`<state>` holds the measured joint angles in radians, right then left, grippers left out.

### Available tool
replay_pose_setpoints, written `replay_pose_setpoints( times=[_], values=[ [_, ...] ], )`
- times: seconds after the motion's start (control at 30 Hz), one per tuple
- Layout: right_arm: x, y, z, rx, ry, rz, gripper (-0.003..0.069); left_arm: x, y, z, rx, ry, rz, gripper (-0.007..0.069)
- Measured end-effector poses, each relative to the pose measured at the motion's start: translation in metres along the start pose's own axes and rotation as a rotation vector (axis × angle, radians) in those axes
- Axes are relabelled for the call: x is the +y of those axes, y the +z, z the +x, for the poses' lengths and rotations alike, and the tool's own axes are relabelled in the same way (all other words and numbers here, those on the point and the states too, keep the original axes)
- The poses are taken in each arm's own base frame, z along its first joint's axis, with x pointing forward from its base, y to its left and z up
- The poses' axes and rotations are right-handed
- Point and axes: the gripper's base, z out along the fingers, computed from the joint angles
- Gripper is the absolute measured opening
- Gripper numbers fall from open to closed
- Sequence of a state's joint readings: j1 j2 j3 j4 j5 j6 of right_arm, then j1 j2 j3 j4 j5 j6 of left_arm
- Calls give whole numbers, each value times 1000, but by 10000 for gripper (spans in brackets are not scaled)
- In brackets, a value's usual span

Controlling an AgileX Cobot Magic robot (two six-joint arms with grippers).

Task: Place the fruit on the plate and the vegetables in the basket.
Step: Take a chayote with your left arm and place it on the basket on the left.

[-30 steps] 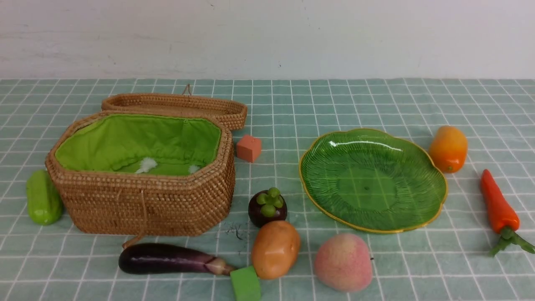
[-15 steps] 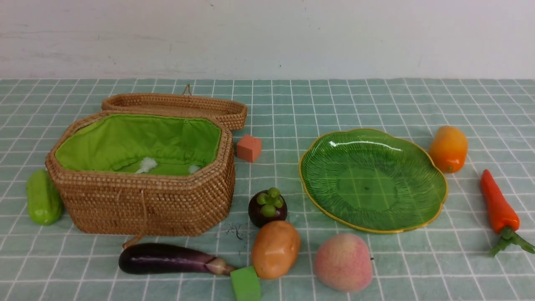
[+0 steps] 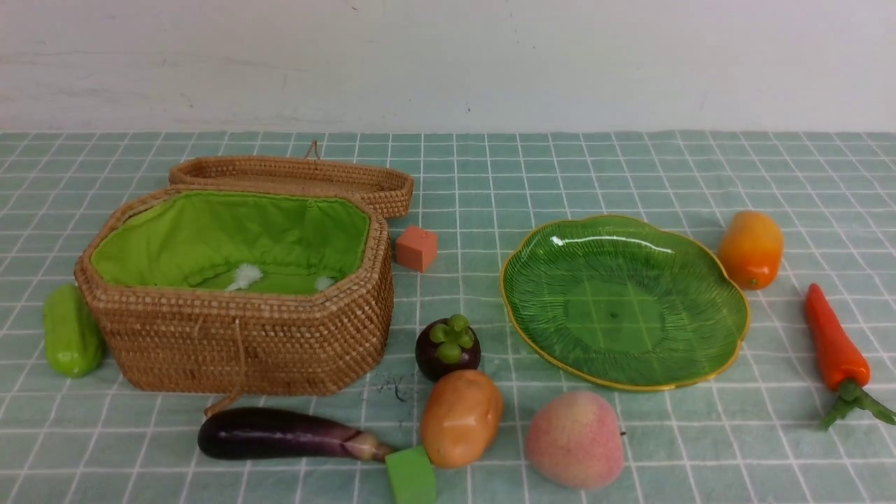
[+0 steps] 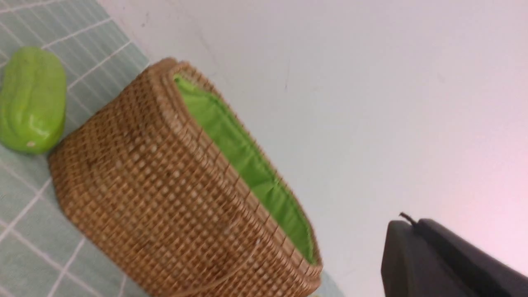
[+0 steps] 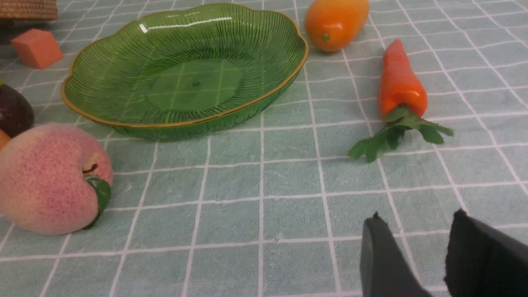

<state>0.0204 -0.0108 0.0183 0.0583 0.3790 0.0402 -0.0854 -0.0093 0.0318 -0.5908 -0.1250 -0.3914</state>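
Observation:
The open wicker basket [image 3: 238, 336] stands at the left, with the cucumber [image 3: 70, 330] on its left side and the eggplant [image 3: 280, 434] in front. The mangosteen [image 3: 448, 348], potato [image 3: 460, 418] and peach [image 3: 575, 439] lie near the middle front. The green plate [image 3: 623, 301] is empty, with the mango [image 3: 750, 249] and carrot [image 3: 833, 343] to its right. Neither gripper shows in the front view. My left gripper [image 4: 406, 222] is shut and empty, raised near the basket [image 4: 165, 198]. My right gripper [image 5: 416, 218] is open and empty, low over the cloth, short of the carrot [image 5: 400, 82] and the peach [image 5: 49, 181].
The basket's lid [image 3: 301, 175] lies open behind it. A salmon cube [image 3: 416, 248] sits between the basket and the plate. A green cube [image 3: 411, 476] touches the potato at the front edge. A white wall runs behind the checked tablecloth.

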Motion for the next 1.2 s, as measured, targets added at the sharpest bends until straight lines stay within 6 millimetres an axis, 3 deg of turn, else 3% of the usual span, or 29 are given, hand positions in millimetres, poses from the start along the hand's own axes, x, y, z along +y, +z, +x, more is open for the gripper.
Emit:
replay_pose_setpoints(
  times=[0.43, 0.57, 0.7, 0.87, 1.0, 1.1, 1.17, 1.2],
  values=[
    [-3, 0, -1, -16, -93, 34, 242, 2, 0, 3, 36, -6, -19, -2],
    [3, 1, -4, -54, 230, -40, 242, 3, -1, 9, 113, 41, -40, -2],
    [7, -1, -13, -140, 599, -122, 242, -20, -2, 7, 266, 151, -34, -13],
    [6, -4, -24, -217, 710, -155, 216, -45, 13, 1, 492, 305, -127, -13],
    [18, -17, -42, -93, 634, -221, 160, -50, 34, 2, 747, 422, -273, -13],
    [27, -29, -67, -19, 513, -273, 125, -46, 48, 5, 880, 487, -356, -13],
    [38, -45, -103, 87, 333, -345, 95, -42, 62, 7, 971, 521, -415, -13],
    [39, -44, -102, 108, 323, -345, 95, -41, 62, 8, 979, 520, -420, -13]
  ],
)
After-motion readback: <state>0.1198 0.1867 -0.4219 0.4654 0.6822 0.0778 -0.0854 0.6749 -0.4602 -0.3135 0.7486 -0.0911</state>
